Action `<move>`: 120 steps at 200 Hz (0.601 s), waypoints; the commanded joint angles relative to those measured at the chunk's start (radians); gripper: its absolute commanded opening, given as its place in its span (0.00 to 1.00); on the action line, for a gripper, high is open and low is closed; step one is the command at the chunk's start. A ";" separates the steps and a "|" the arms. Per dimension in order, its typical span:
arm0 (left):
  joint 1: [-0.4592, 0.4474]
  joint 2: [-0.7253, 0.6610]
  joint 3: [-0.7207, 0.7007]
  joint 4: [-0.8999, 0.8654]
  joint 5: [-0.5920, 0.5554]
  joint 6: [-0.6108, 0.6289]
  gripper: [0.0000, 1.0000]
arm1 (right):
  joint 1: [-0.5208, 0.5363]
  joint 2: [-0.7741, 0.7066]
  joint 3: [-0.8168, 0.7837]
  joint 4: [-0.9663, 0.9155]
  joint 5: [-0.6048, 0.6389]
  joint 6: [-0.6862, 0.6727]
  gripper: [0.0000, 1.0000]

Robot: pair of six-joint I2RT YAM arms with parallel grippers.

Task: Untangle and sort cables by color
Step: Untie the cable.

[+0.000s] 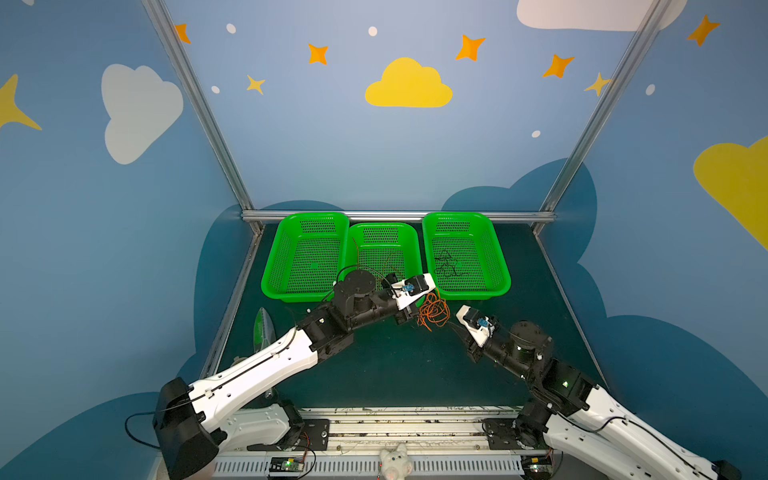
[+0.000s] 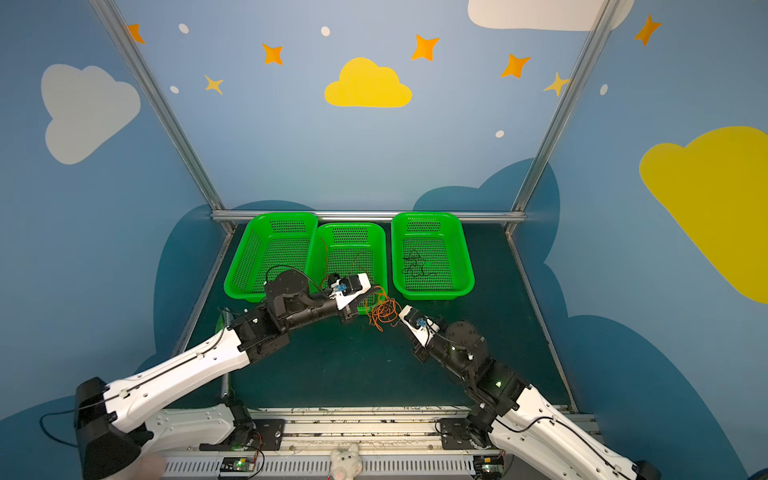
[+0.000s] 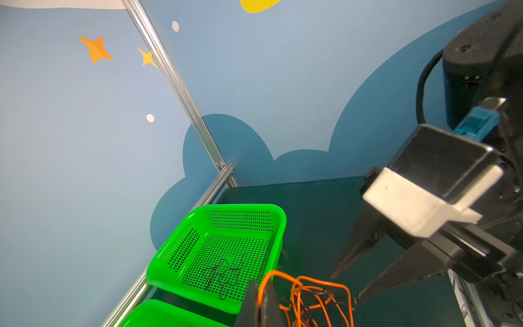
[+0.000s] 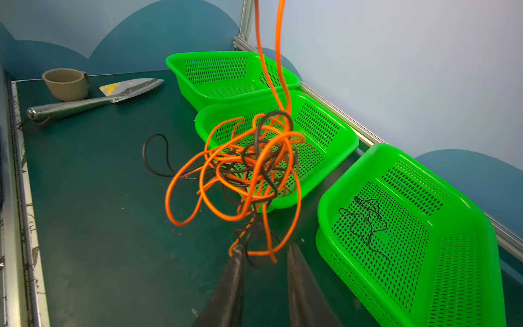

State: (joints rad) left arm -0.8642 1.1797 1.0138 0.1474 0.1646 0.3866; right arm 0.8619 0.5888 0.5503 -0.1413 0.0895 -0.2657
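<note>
Both top views: left basket (image 1: pixel 276 259), middle basket (image 1: pixel 382 226) and right basket (image 1: pixel 498 266), all green, sit in a row at the back of the dark table (image 1: pixel 395 374). There is a thin red cable (image 1: pixel 355 251) in the middle one and a loose black cable (image 1: pixel 448 265) in the right one. The cable tangle (image 1: pixel 434 311), orange and black, is just in front of the middle basket, between the left gripper (image 1: pixel 411 312) and right gripper (image 1: pixel 454 327). Jaws are unreadable here.

Left wrist: the left gripper (image 3: pixel 259 300) is pinched tight on an orange cable (image 3: pixel 273 272) of the tangle (image 3: pixel 314 300). The right gripper (image 3: pixel 343 288) is opposite, jaws apart. The black cable (image 3: pixel 223 274) lies in the right basket (image 3: pixel 243 206).

Right wrist: the tangle (image 4: pixel 249 167) hangs from orange strands running up out of frame, in front of the middle basket (image 4: pixel 346 143). The right gripper (image 4: pixel 264 249) has its jaws apart, with the tangle's low strands in the gap and an orange loop touching one fingertip (image 4: pixel 237 254), not clamped. A beige cup (image 4: pixel 66 83) and a steel-handled knife (image 4: pixel 93 97) are near the table's left edge, well apart from the tangle.
</note>
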 commanded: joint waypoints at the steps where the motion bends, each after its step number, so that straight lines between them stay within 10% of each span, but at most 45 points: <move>1: -0.001 -0.014 0.020 0.020 0.016 0.000 0.03 | 0.006 0.004 0.003 0.017 0.027 0.007 0.26; 120: -0.001 -0.012 0.028 0.038 0.034 -0.022 0.03 | 0.006 0.055 0.009 0.047 0.046 0.000 0.08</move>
State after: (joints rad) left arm -0.8642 1.1797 1.0138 0.1509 0.1741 0.3820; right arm 0.8623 0.6365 0.5503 -0.1280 0.1120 -0.2684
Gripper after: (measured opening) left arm 0.048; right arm 0.104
